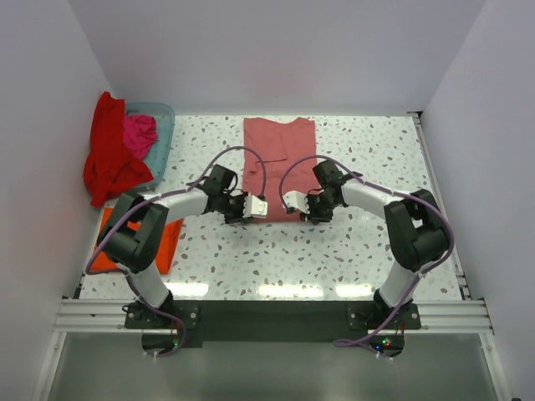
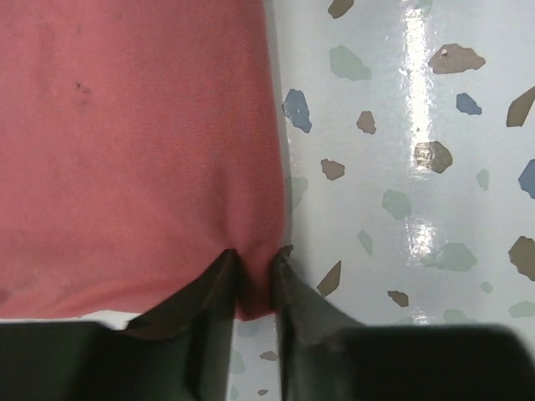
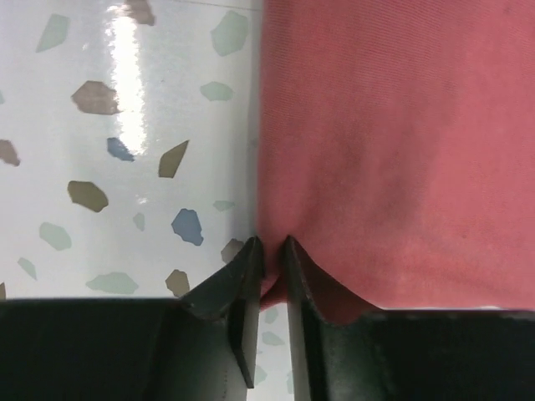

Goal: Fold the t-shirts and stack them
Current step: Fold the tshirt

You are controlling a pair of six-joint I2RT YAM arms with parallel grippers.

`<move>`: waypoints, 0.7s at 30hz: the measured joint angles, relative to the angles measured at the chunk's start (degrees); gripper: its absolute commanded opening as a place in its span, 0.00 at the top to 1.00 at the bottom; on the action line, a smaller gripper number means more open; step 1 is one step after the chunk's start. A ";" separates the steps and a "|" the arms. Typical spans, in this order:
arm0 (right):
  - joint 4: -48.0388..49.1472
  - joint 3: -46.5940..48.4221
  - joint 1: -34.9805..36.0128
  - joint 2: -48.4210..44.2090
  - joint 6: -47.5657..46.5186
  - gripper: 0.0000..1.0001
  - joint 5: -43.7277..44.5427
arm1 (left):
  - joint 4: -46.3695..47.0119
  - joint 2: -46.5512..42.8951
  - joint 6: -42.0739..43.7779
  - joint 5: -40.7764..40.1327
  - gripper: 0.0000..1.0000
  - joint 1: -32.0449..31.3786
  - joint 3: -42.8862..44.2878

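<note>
Between the fingers of the left pincer (image 2: 257,280) sits one near corner of the pink t-shirt (image 1: 280,154). The jaws are drawn together on a small fold of its hem, with cloth bulging out below the tips. The right pincer (image 3: 272,255) is clamped the same way on the other near corner, bare speckled table (image 1: 359,242) lying just to its outer side. Seen from above, the two pincers stand close together at the shirt's near edge, each reaching inward from its own side, and neither is nearer the cloth than the other.

From both grips the shirt runs straight ahead, away from the arms. It lies flat, long axis pointing to the far wall and collar end farthest off. That is what the next move depends on. I judge the fold will carry the near hem up and over along that axis toward the far end, so both pincers need to travel forward evenly or the fold will skew.

Well off to the left pincer's outer side lie the other shirts. An orange t-shirt (image 1: 171,242) lies on the table under that arm. Farther back, a red t-shirt (image 1: 107,159) and a magenta t-shirt (image 1: 140,134) hang over a pale blue basket (image 1: 164,117).
</note>
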 measured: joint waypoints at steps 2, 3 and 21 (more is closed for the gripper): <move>1.46 -1.03 0.15 -0.61 -0.48 0.94 0.46 | -0.09 0.15 0.50 -0.33 0.91 -0.02 0.00; 2.12 -1.27 0.17 -0.79 -0.50 0.99 0.74 | -0.07 0.15 0.70 -0.39 0.95 -0.02 0.07; -6.95 16.81 -3.15 -3.17 4.92 1.00 1.14 | -8.74 -3.76 -0.70 0.31 1.00 5.35 15.06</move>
